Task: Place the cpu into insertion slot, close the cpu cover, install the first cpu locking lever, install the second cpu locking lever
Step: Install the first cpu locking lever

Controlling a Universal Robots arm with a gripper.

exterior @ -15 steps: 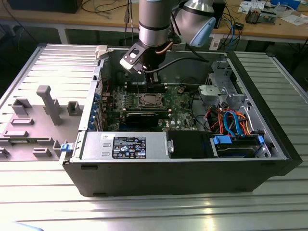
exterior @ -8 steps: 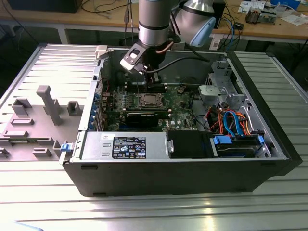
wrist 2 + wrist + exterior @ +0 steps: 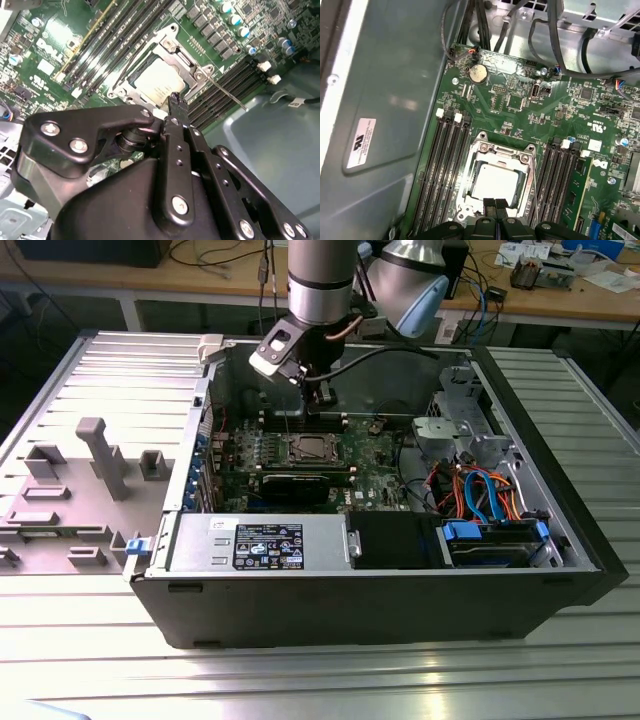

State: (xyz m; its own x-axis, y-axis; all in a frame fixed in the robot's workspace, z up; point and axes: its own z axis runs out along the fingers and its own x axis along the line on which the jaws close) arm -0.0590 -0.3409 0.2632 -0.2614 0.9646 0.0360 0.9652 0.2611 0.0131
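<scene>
Fingers (image 3: 490,206) are seen pressed together with nothing held between them, and the gripper (image 3: 495,205) hangs near the slot (image 3: 481,137). The cpu (image 3: 496,182) is seated in the slot, with the cover (image 3: 497,152) laid flat around it. One lever (image 3: 227,94) is angled out across the memory slots (image 3: 235,80).

Hand (image 3: 495,206) hides cpu cover (image 3: 498,152) near edge; hand body cropped.
</scene>
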